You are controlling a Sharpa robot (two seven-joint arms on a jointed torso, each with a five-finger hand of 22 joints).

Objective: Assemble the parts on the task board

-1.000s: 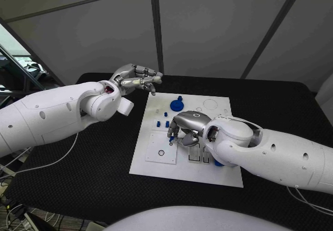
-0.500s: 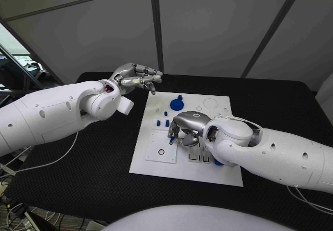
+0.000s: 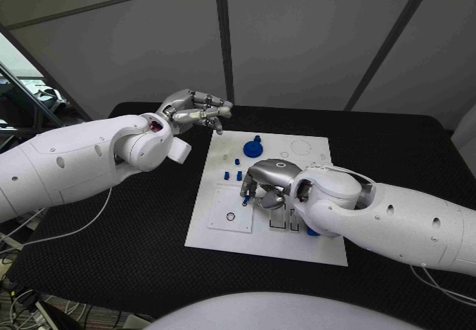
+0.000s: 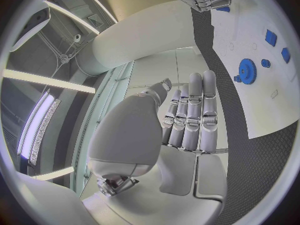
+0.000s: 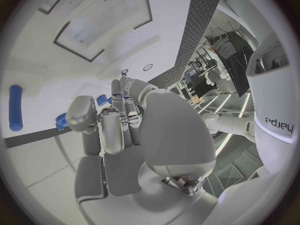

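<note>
The white task board [image 3: 298,240] lies in the middle of the black table. On its far end stands a blue gear [image 3: 253,146], with small blue parts [image 3: 232,177] beside it. My right hand [image 3: 264,183] hovers low over the board's middle, fingers curled down, pinching a small blue part [image 3: 245,199] at its fingertips. The right wrist view shows that blue part [image 5: 61,121] by the thumb and a blue peg [image 5: 15,107] lying on the board. My left hand [image 3: 195,110] is raised beyond the board's far left corner, holding nothing, its fingers [image 4: 190,112] partly curled.
A raised white panel [image 3: 231,212] with a round hole sits on the board's left side, slotted recesses [image 3: 283,220] beside it. Another blue piece [image 3: 312,234] peeks out under my right arm. The left wrist view shows the gear [image 4: 247,71] and black table [image 4: 250,155].
</note>
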